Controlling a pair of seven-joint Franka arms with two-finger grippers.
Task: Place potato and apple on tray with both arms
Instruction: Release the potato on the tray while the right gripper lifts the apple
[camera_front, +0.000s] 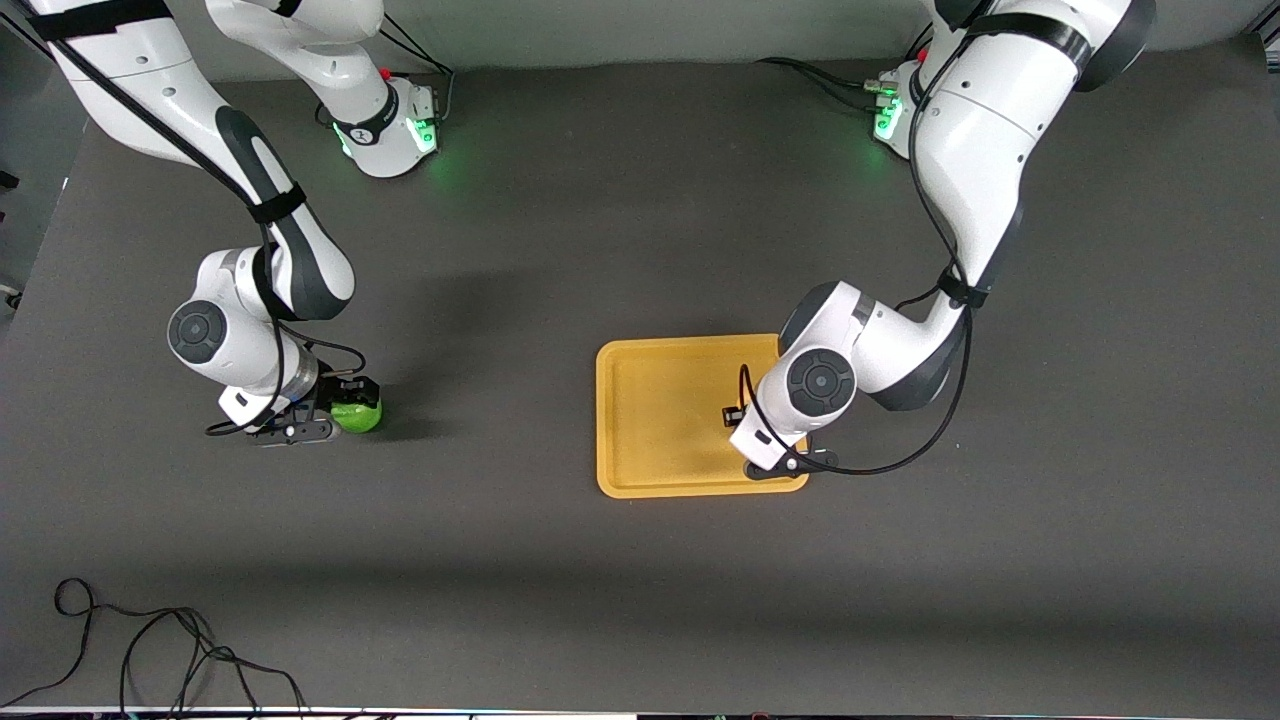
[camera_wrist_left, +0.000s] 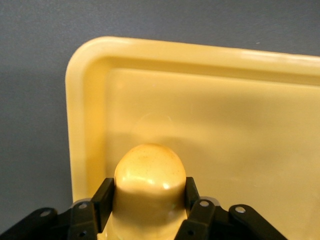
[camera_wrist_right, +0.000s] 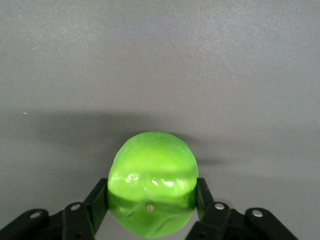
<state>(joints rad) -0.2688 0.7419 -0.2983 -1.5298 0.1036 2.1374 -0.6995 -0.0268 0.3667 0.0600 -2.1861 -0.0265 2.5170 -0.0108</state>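
The orange-yellow tray (camera_front: 650, 410) lies mid-table toward the left arm's end. My left gripper (camera_wrist_left: 148, 192) is over the tray's corner (camera_wrist_left: 87, 75), shut on the yellow-tan potato (camera_wrist_left: 148, 172); in the front view the left arm's wrist (camera_front: 815, 385) hides the potato. The bright-green apple (camera_front: 358, 414) sits on the dark table toward the right arm's end. My right gripper (camera_wrist_right: 151, 200) is down at the table, and both its pads are closing on the sides of the apple (camera_wrist_right: 152, 175).
Loose black cables (camera_front: 150, 650) lie on the table at the edge nearest the front camera, toward the right arm's end. Bare dark tabletop (camera_front: 500, 300) spreads between the apple and the tray.
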